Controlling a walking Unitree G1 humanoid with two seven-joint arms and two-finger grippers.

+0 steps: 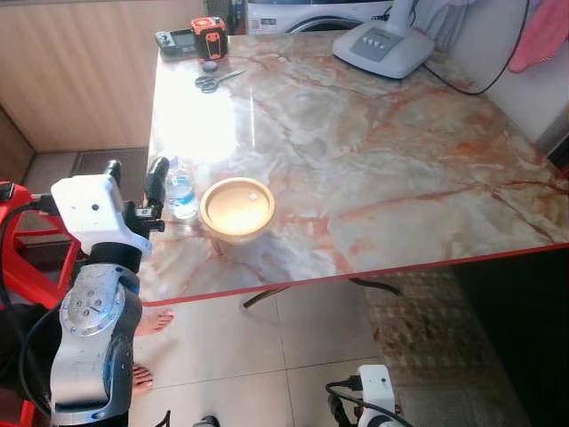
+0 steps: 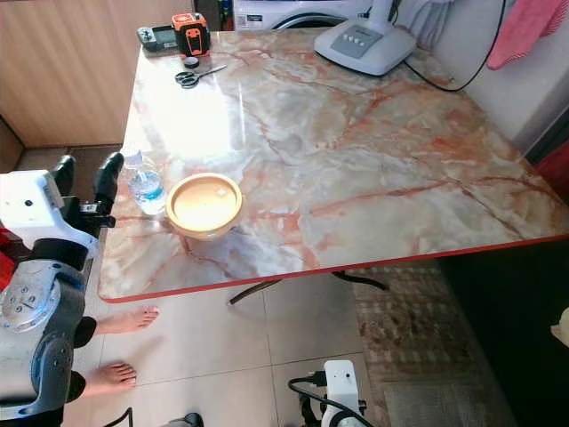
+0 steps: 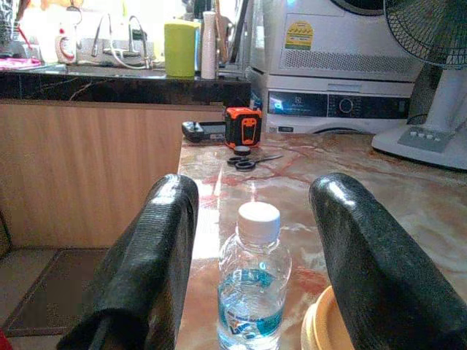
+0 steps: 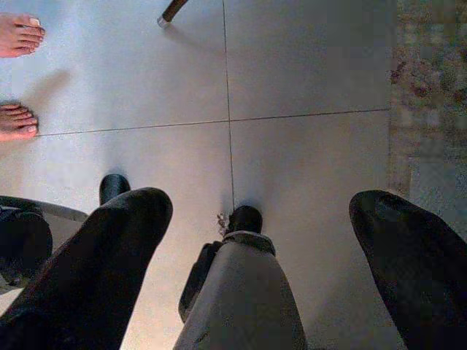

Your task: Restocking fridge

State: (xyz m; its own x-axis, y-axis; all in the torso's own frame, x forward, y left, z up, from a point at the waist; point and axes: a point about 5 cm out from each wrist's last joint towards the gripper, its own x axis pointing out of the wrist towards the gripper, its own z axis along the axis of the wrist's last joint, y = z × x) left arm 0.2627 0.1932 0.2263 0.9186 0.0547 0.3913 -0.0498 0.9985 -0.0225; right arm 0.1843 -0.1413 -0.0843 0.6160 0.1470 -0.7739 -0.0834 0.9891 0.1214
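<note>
A small clear water bottle [image 1: 181, 191] with a white cap stands upright near the left edge of the marble table [image 1: 373, 160]. My left gripper [image 1: 135, 173] hovers just off that edge, left of the bottle, open and empty. In the left wrist view the bottle [image 3: 252, 292] stands a little ahead of the two black fingers [image 3: 153, 262], centred in the gap. A tan bowl [image 1: 236, 206] sits right beside the bottle. My right gripper [image 4: 259, 203] hangs low, open and empty, pointing at the tiled floor.
Scissors [image 1: 213, 82], an orange tape measure [image 1: 209, 36] and a white fan base [image 1: 384, 44] lie at the table's far end. A person's bare feet [image 1: 151, 320] are on the floor by the table's near left corner. A red frame [image 1: 18, 231] stands at my left.
</note>
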